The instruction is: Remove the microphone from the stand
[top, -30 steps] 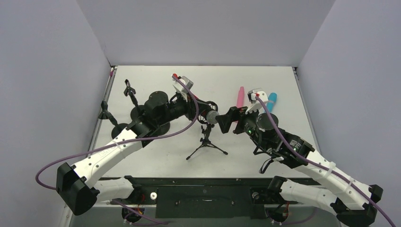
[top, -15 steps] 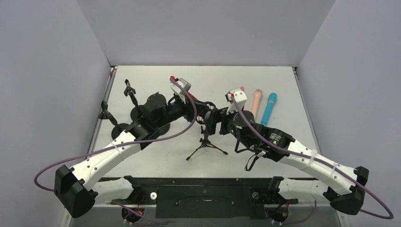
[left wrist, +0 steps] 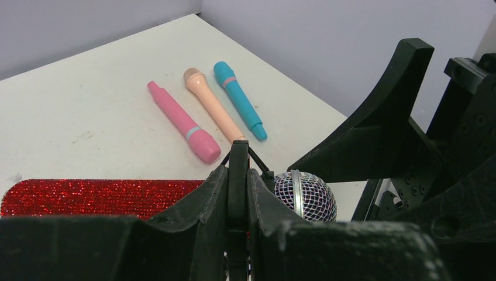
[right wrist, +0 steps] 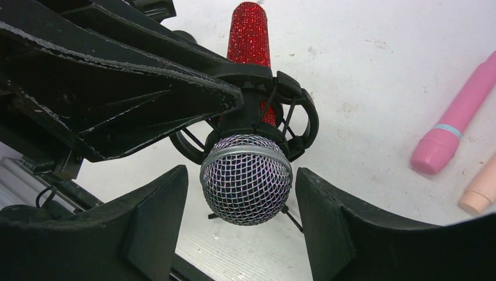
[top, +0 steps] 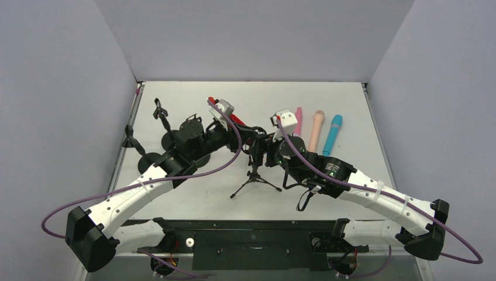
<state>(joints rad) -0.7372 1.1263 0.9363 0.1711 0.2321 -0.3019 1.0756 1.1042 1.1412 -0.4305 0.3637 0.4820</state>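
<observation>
Squarely between right end effector jaws: microphone, seemingly untouched.

You find no readable text, label, brand, number or sign in any view, nothing legible on the microphone, nothing legible on the stand under it

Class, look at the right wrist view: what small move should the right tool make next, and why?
Probably close the right tool on the microphone's mesh head. Its fingers flank the head without touching it, while the left tool clamps the shock mount, likely steadying the stand.
</observation>
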